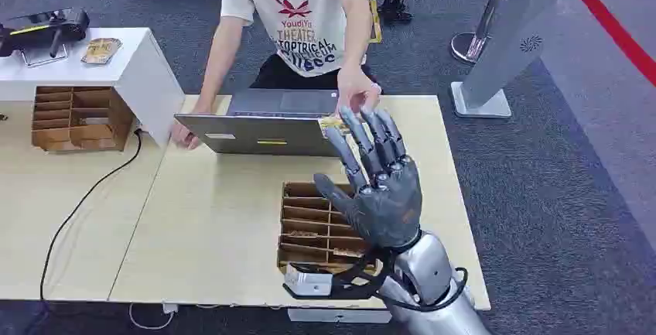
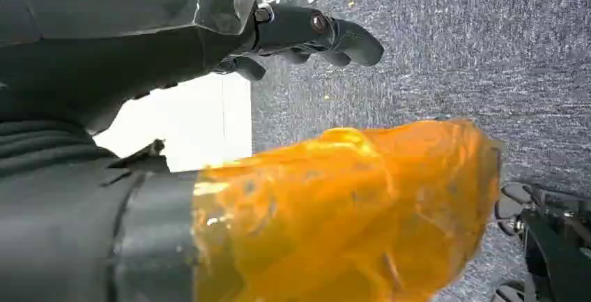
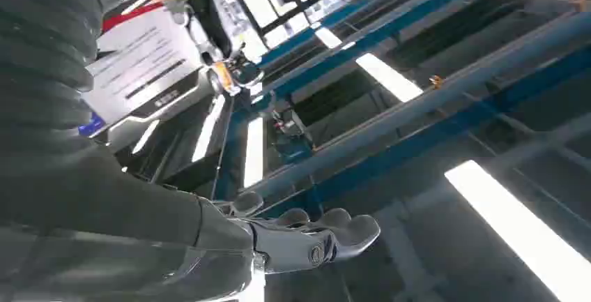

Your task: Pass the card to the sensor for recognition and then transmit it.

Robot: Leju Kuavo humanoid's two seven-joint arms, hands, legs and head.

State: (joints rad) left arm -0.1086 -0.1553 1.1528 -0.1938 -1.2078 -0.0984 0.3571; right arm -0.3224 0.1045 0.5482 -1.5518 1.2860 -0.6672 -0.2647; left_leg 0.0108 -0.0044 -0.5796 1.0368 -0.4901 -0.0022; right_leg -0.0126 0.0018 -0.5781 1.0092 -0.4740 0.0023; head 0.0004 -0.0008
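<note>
**A:** Grey short-pile carpet all round, pale wood-grain table (image 1: 216,219) in the middle, matte and flat. What was on it?

**B:** Brown cardboard slotted organiser (image 1: 313,227), thin dividers, some slots with flat things in them that I couldn't read. Its near corner was hidden behind the right hand (image 1: 379,188). Second organiser of the same sort (image 1: 73,118) sat far left beside a white box-shaped stand (image 1: 135,60). A grey laptop (image 1: 267,122), smooth lid, stood at the far edge.

**A:** Right hand state?

**B:** Raised fingers-up over the organiser, dark grey jointed fingers (image 1: 371,141) spread and straight, nothing in the palm. Silver forearm, black cable looped at the wrist. Right wrist camera looked up at blue steel ceiling beams and strip lights, fingers apart there too.

**A:** Card?

**B:** Small yellowish card (image 1: 333,124) at the laptop's right corner, under the person's hand (image 1: 356,95). Robot fingertips reached up close to it; couldn't tell whether they touched. Card was mostly covered, print unreadable.

**A:** Left hand?

**B:** Left hand (image 2: 306,33) hung over the carpet, dark fingers bent inward, nothing visible in them. Couldn't say how tightly they were closed. A crinkled translucent orange wrap (image 2: 348,211) blocked much of that view.

**A:** Sensor?

**B:** Couldn't identify one with confidence.
</note>
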